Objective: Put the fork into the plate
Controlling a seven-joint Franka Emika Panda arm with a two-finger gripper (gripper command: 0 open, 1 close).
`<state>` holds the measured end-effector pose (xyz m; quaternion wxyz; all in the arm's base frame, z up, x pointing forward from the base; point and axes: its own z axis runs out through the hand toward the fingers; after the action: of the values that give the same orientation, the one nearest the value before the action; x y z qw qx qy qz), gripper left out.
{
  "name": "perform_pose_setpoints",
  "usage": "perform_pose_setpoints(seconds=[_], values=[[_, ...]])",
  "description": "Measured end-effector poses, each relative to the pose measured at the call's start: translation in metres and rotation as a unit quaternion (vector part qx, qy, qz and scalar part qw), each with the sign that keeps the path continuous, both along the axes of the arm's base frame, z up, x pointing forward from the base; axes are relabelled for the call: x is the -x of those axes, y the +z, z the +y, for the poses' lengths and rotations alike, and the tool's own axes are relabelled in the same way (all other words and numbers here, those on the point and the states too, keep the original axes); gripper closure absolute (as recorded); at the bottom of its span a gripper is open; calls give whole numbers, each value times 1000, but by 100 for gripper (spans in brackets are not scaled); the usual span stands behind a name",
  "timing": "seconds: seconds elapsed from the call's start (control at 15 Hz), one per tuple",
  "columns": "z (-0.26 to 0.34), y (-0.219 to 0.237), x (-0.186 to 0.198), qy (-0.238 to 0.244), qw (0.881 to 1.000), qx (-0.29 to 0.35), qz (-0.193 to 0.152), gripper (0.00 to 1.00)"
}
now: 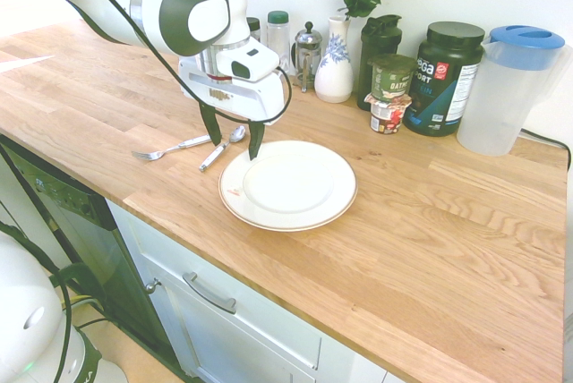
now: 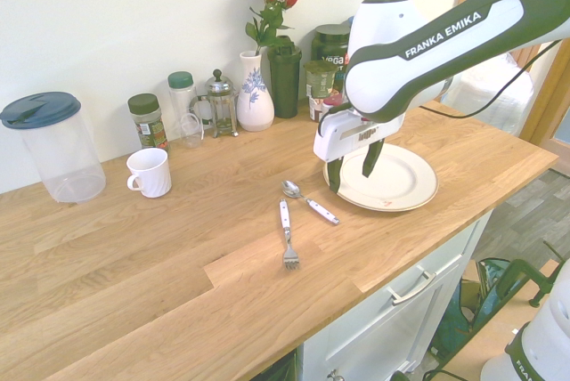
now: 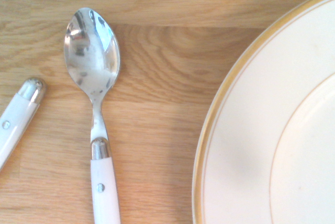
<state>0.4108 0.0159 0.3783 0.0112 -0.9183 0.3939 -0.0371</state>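
The fork (image 1: 172, 148) has silver tines and a white handle and lies flat on the wooden counter, left of the plate (image 1: 295, 182). It also shows in the second exterior view as the fork (image 2: 288, 231), tines toward the counter's front edge. My gripper (image 1: 233, 137) hangs open just above the counter, between the spoon (image 1: 224, 146) and the plate's rim, holding nothing. From the other side the gripper (image 2: 353, 167) stands at the left edge of the plate (image 2: 401, 181). The wrist view shows the spoon (image 3: 93, 62), the fork's handle end (image 3: 18, 116) and the gold-edged plate (image 3: 272, 130).
A white mug (image 2: 150, 172), a clear pitcher (image 2: 55, 145), spice jars, a small French press (image 2: 219, 102), a vase of roses (image 2: 256, 87) and dark supplement tubs (image 1: 442, 77) line the back wall. Bare counter lies in front of the fork.
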Motion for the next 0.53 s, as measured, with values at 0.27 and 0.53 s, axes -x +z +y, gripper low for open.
perform_pose_setpoints(seconds=[0.27, 0.53], values=[[4, 0, 0, -3, 1000, -9, 1, 0], [31, 20, -11, -19, 999, -36, -26, 0]])
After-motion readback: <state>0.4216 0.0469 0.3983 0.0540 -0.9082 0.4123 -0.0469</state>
